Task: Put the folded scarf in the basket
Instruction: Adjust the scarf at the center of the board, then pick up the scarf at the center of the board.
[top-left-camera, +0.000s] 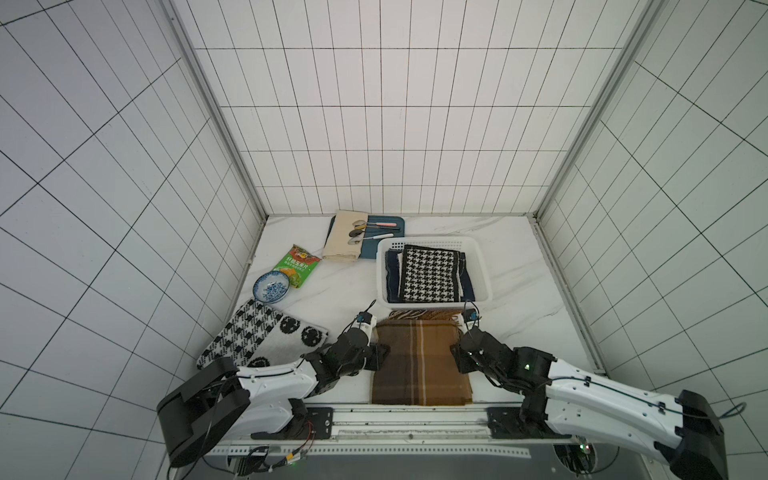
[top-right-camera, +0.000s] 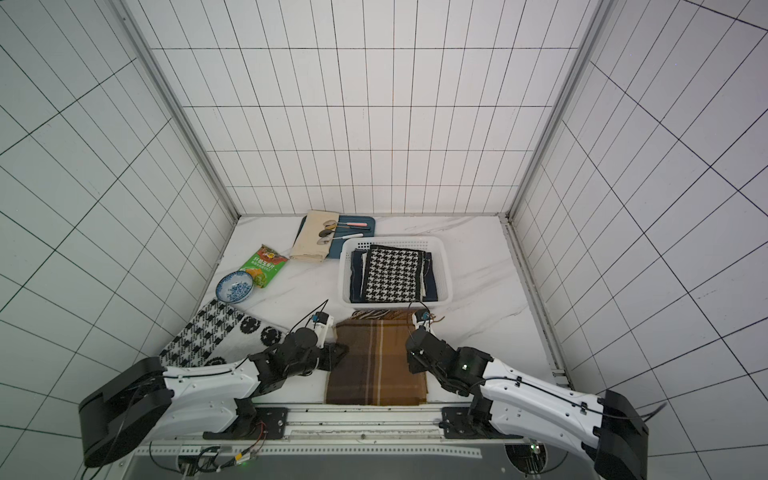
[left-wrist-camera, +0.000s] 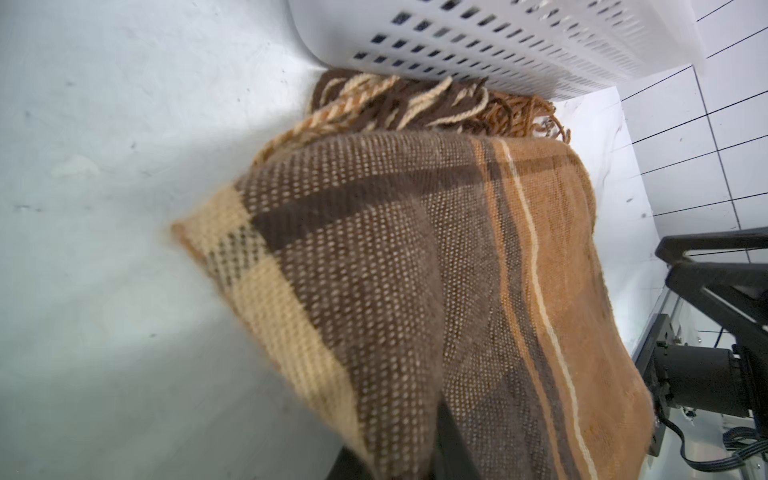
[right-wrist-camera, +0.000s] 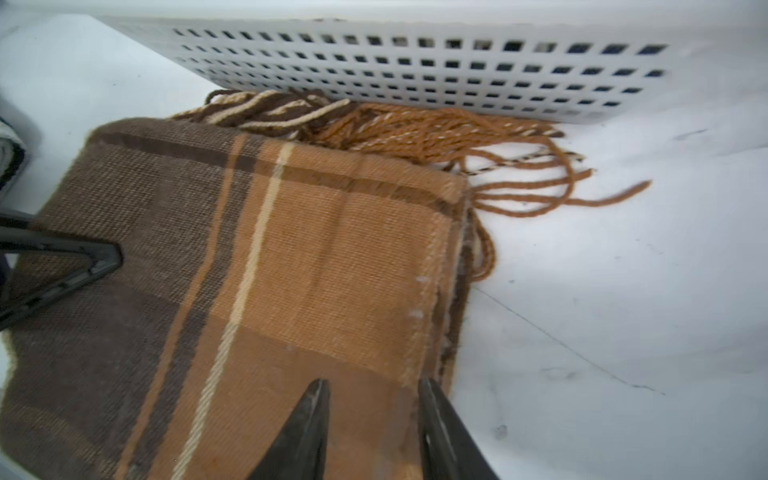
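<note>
Brown plaid scarf (top-left-camera: 419, 361) lies on desk (top-left-camera: 519, 291) between my arms, long axis toward white basket (top-left-camera: 432, 240), fringed end touching its near wall. Left fingers (left-wrist-camera: 453, 453) pinch its edge; right fingers (right-wrist-camera: 303, 428) spread astride the opposite edge.

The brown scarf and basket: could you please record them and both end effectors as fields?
basket: white, holds a checked cloth
brown scarf: folded, on the table beside the basket, fringe at its wall
left end effector: shut on the scarf's edge, edge raised
right end effector: open, astride the opposite edge
task: scarf not in basket
</note>
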